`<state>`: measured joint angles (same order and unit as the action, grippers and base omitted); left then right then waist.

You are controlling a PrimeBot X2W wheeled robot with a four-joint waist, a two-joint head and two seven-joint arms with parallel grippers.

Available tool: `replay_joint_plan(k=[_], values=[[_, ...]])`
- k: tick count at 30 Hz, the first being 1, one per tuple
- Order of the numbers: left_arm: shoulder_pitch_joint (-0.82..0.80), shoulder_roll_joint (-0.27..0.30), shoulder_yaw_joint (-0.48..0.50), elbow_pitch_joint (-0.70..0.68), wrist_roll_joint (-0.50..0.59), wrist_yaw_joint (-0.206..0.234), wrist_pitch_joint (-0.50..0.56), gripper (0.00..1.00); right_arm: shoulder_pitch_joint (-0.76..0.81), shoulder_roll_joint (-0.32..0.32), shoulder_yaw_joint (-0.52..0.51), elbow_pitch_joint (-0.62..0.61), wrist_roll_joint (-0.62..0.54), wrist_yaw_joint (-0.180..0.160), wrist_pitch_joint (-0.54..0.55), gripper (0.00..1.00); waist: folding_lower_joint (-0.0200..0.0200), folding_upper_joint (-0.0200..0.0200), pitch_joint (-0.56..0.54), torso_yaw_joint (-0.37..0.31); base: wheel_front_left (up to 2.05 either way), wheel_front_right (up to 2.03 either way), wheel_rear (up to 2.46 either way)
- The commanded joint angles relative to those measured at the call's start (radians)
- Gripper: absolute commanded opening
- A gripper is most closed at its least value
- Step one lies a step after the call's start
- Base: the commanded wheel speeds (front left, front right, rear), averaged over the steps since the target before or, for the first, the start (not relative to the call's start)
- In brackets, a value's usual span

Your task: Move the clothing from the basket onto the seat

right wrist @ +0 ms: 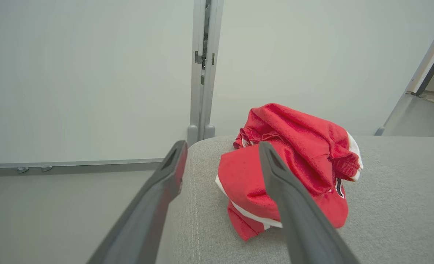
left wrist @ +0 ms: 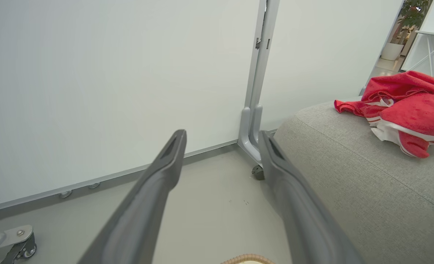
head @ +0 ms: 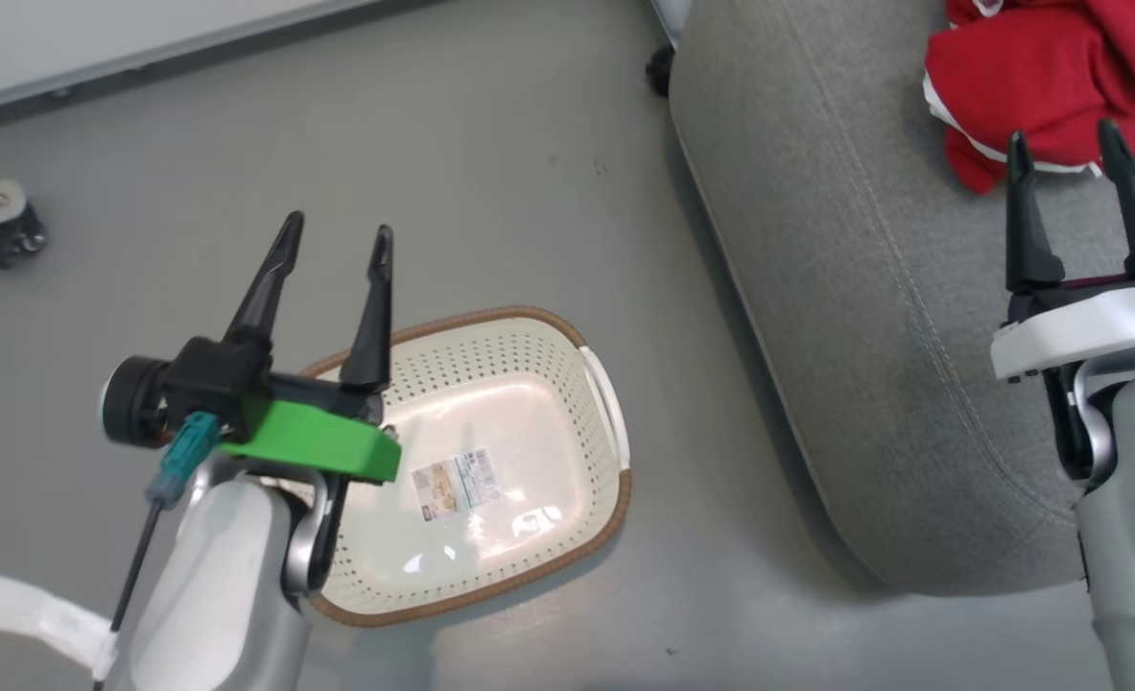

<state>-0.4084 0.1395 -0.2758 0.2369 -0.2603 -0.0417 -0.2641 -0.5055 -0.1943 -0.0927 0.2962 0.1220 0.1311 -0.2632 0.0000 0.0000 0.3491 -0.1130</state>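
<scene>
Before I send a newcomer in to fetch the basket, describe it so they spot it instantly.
Find the large grey seat; on the floor beside its rounded edge sits the basket. It is small, cream perforated plastic with a brown woven-look rim and a label sticker on its bottom, unlike the red clothing heaped on the seat.

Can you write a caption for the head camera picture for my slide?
Empty basket, red clothing heaped on the grey seat, left gripper and right gripper both open.
</scene>
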Motion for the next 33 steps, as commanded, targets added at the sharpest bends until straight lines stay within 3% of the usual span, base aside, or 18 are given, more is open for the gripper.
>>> replay_joint_plan(k=[1,16,33], values=[[0.030,-0.003,0.024,-0.001,-0.008,0.003,0.000,1.00,0.024,0.007,0.012,-0.007,0.005,-0.001,-0.002,1.00,0.0000,0.0000,-0.066,0.065,0.00,0.00,0.00],[0.193,-0.044,0.226,-0.019,0.049,-0.021,0.000,1.00,0.143,0.071,0.098,-0.036,0.024,-0.001,-0.002,1.00,0.0000,0.0000,-0.195,0.197,0.00,0.00,0.00],[0.313,-0.083,0.272,-0.017,0.087,-0.038,0.000,1.00,0.355,0.125,0.105,-0.106,0.009,-0.001,-0.002,1.00,0.0000,0.0000,-0.306,0.224,0.00,0.00,0.00]])
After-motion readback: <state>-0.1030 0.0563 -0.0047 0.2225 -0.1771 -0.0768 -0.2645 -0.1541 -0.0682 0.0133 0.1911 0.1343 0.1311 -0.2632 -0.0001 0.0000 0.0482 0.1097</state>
